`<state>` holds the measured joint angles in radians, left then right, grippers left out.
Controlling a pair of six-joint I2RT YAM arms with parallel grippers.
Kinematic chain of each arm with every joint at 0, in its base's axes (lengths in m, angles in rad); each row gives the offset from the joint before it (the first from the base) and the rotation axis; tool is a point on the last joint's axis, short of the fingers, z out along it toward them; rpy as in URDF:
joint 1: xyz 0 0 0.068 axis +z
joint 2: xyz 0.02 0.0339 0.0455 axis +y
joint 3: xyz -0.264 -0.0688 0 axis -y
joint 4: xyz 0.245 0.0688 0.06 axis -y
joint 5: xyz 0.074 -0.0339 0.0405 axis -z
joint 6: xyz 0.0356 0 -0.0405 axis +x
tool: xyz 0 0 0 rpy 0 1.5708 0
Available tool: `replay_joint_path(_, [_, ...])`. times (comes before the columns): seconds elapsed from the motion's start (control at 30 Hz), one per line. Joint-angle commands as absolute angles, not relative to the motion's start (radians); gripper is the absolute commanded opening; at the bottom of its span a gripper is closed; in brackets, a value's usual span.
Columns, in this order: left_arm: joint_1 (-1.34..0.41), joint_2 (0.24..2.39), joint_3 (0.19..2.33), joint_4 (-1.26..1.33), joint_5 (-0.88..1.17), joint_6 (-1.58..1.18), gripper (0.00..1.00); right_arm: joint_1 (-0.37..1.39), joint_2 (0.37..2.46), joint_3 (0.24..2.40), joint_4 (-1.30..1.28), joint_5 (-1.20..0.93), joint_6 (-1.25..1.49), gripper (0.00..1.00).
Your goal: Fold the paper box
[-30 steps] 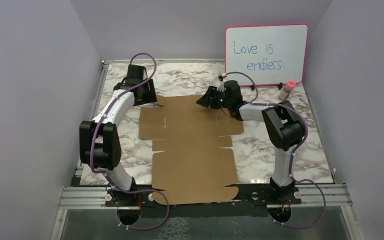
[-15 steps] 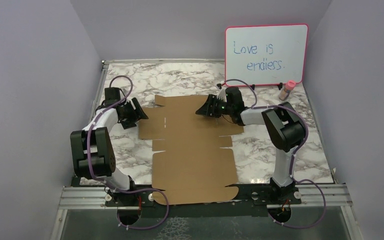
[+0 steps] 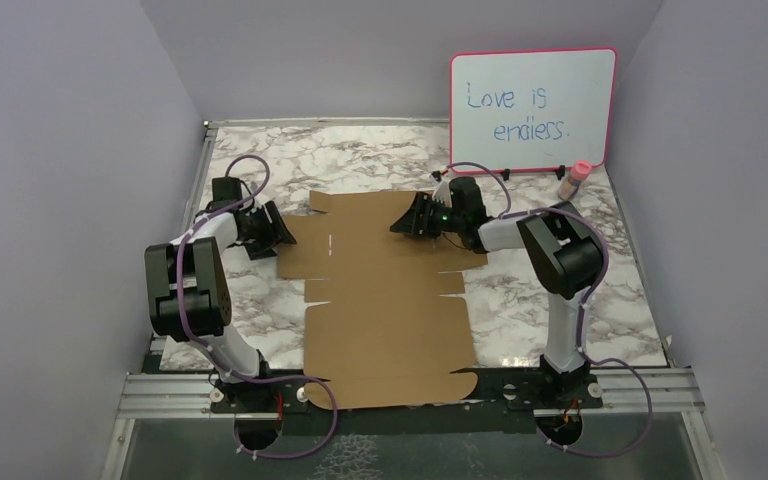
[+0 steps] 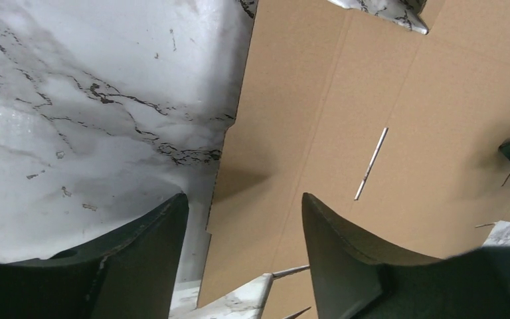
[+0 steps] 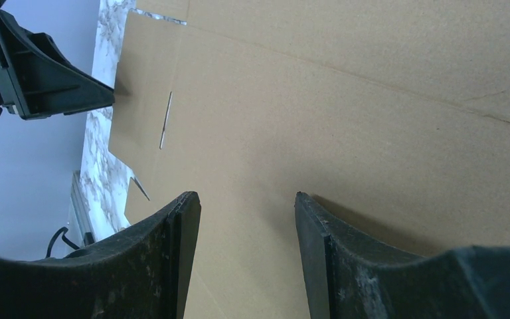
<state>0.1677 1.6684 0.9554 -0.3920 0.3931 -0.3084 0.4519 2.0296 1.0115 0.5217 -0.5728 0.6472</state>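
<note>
The paper box point(image 3: 385, 290) is a flat brown cardboard sheet with flaps and slits, lying unfolded in the middle of the marble table. My left gripper point(image 3: 285, 237) sits low at the sheet's left edge, fingers pointing right. In the left wrist view the left gripper point(image 4: 243, 196) is open, and the paper box point(image 4: 385, 86) has its edge running between the two fingers. My right gripper point(image 3: 398, 224) hovers over the sheet's far right part. The right wrist view shows that gripper point(image 5: 246, 194) open, with only the bare paper box point(image 5: 345, 100) below.
A pink-framed whiteboard point(image 3: 532, 108) leans against the back wall at the right, with a small pink-capped bottle point(image 3: 574, 180) beside it. Purple walls close in the marble table point(image 3: 560, 300). The sheet's near end overhangs the metal front rail point(image 3: 650, 390).
The left arm has drawn back from the sheet's far left corner to its left edge, lower and closer to me. The right gripper has edged slightly closer to me over the sheet.
</note>
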Motion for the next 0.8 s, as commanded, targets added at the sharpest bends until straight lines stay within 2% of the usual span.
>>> replay_joint_path(0.0, [0.175, 1.697, 0.965, -0.410, 0.436, -0.262, 0.60, 0.459, 2.067, 0.996, 0.554, -0.599, 0.647, 0.60])
replay_joint_path(0.37, [0.156, 1.599, 0.947, -0.403, 0.470, -0.264, 0.16, 0.459, 2.075, 0.982, 0.555, -0.574, 0.628, 0.60])
replay_joint_path(0.53, [0.093, 1.548, 0.958, -0.422, 0.391, -0.277, 0.07, 0.459, 2.080, 0.978, 0.559, -0.568, 0.623, 0.60])
replay_joint_path(0.77, [-0.060, 1.524, 1.006, -0.502, 0.133, -0.280, 0.02, 0.460, 2.078, 0.958, 0.577, -0.560, 0.623, 0.60])
